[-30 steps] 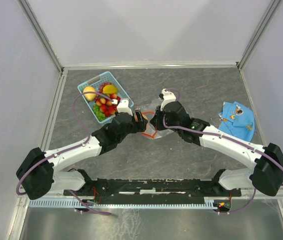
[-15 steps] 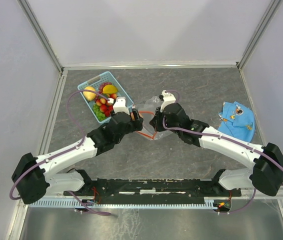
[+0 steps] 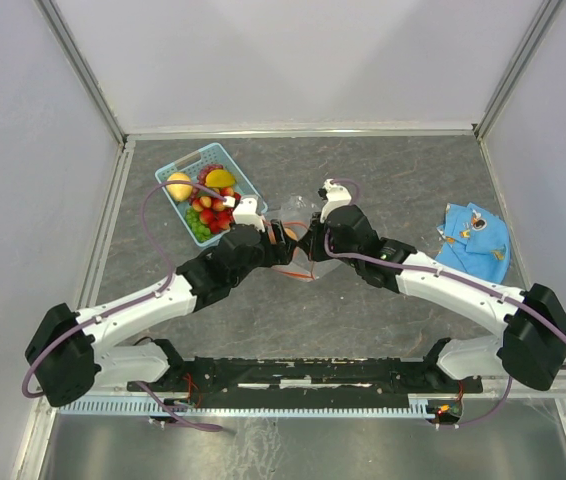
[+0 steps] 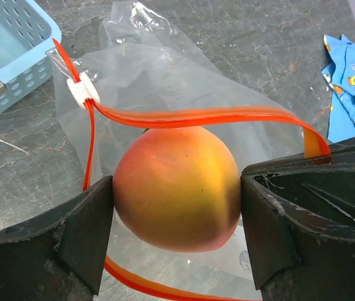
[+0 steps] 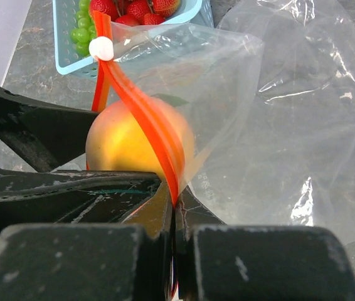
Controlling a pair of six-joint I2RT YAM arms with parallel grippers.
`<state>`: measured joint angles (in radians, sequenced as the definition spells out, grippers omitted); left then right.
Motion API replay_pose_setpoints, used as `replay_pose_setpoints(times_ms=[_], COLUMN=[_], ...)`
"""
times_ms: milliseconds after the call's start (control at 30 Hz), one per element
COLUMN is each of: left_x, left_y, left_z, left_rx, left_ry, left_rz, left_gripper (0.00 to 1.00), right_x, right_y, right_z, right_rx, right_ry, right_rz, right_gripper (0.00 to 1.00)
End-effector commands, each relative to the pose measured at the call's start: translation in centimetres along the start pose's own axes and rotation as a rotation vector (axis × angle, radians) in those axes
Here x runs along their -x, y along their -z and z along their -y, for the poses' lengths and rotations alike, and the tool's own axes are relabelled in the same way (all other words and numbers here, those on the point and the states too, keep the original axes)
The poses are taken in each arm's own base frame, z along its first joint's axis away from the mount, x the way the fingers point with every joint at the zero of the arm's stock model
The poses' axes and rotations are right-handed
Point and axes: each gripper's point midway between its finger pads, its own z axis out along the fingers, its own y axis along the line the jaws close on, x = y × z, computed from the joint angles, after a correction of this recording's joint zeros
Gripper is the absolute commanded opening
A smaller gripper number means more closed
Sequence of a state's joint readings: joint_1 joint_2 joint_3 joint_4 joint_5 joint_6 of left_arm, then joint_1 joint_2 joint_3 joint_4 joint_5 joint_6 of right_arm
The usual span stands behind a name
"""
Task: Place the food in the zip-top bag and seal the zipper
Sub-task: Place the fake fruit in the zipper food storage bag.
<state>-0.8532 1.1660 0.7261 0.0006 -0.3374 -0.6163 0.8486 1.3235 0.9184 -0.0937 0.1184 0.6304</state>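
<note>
My left gripper (image 4: 176,199) is shut on an orange peach (image 4: 176,188) and holds it at the open mouth of the clear zip-top bag (image 4: 165,75). The red-orange zipper strip (image 4: 196,117) arches over the peach, with a white slider (image 4: 82,88) at its left end. My right gripper (image 5: 175,207) is shut on the zipper strip (image 5: 155,135) and holds that side of the mouth up. In the top view both grippers meet at the bag (image 3: 303,245) mid-table. The remaining food, lemon (image 3: 179,186), mango, strawberries (image 3: 211,212) and green grapes, lies in the light blue basket (image 3: 178,162).
A blue cloth-like object (image 3: 474,237) lies at the right of the table. The basket stands just left of the bag, close to my left arm (image 3: 163,295). White walls close the table at the back and sides.
My left gripper has stayed at the bag mouth with the peach in it. My right gripper has kept its hold on the zipper strip and shifted slightly.
</note>
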Motion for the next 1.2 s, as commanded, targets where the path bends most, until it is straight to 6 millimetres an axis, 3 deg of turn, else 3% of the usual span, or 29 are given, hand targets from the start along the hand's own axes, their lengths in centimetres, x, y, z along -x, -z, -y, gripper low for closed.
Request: replay_pose_setpoints(times_ms=[0,267,400,667,767,1067,1167], left_x=[1.0,2.6,3.4,3.0,2.7,1.9,1.1], left_y=[-0.3,1.6,3.1,4.8,4.8,2.3,1.4], left_z=[1.2,0.5,0.3,-2.6,-3.5,-2.7,-2.3], left_rx=[-0.032,0.011,0.004,0.117,0.15,0.148,0.143], left_ry=[0.024,0.03,0.037,0.025,0.02,-0.001,-0.007], left_rz=[0.027,0.052,0.065,0.059,0.061,0.024,-0.004], left_gripper=[0.82,0.94,0.95,0.91,0.86,0.51,0.48], right_x=[1.4,1.5,1.4,1.4,1.2,1.0,1.1], right_y=[0.1,0.5,0.5,0.7,0.6,0.9,1.2], right_z=[-1.3,-0.6,-0.3,0.1,0.2,0.4,0.6], right_rx=[0.05,0.023,0.011,-0.007,-0.009,-0.008,-0.014], right_ry=[-0.018,-0.003,0.006,0.027,0.032,0.036,0.04], right_rz=[0.048,0.059,0.059,0.058,0.055,0.052,0.058], right_gripper=[0.02,0.02,0.02,0.02,0.01,0.02,0.02])
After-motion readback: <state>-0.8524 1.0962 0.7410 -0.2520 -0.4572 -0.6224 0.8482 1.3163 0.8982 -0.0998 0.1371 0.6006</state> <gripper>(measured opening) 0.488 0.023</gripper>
